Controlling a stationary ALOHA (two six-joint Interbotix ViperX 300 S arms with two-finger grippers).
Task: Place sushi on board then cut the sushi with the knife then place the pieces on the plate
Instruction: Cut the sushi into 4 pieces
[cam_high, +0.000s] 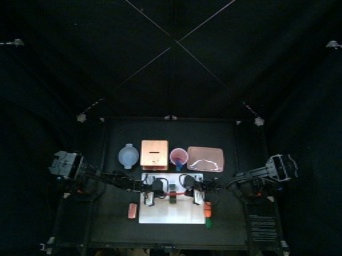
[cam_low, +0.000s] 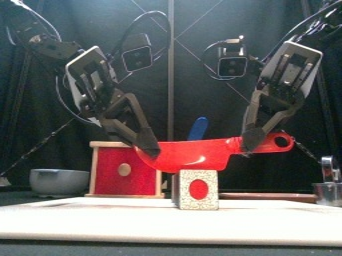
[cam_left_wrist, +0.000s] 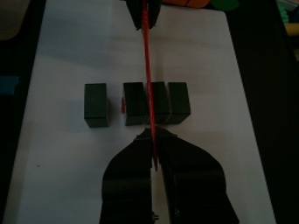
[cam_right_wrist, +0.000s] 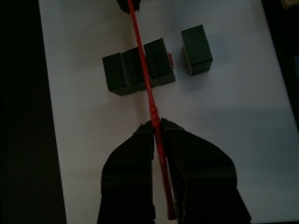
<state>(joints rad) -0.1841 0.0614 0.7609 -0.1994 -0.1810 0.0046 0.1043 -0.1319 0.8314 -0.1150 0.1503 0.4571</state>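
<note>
The board (cam_low: 80, 212) carries the sushi (cam_low: 197, 188) end-on to the front, its long axis running 6 to 12 o'clock, with one block (cam_left_wrist: 96, 102) apart from the rest. Just above it the knife (cam_low: 201, 152) lies 9 to 3 o'clock, square across the sushi, with the left gripper (cam_low: 144, 150) clenched on the blade tip and the right gripper (cam_low: 250, 140) on the handle end. The coming cut looks like a straight drop onto a seam between the joined blocks, and both arms are equally near.
</note>
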